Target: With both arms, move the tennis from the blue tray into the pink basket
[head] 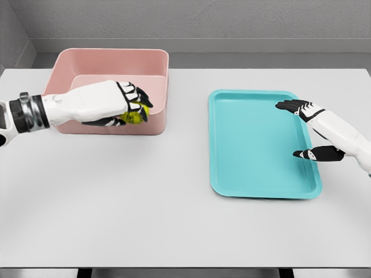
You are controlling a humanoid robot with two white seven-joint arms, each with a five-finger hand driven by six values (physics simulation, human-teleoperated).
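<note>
The tennis ball [134, 116] is clasped in the curled fingers of the left robot hand [124, 104], positioned at the pink basket's front wall, not yet inside it, presumably for release. The right robot hand [307, 130] hovers with fingers spread, holding nothing, over the blue tray [249, 145], which shows no contents. The counter [145, 202] between both containers offers open room.

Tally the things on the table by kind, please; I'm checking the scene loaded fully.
Ball: 1, yellow-green, held by the left hand at the basket's front wall
Basket: 1, pink
Tray: 1, blue, nothing lying on it; right hand open above its right edge
Total: 3
</note>
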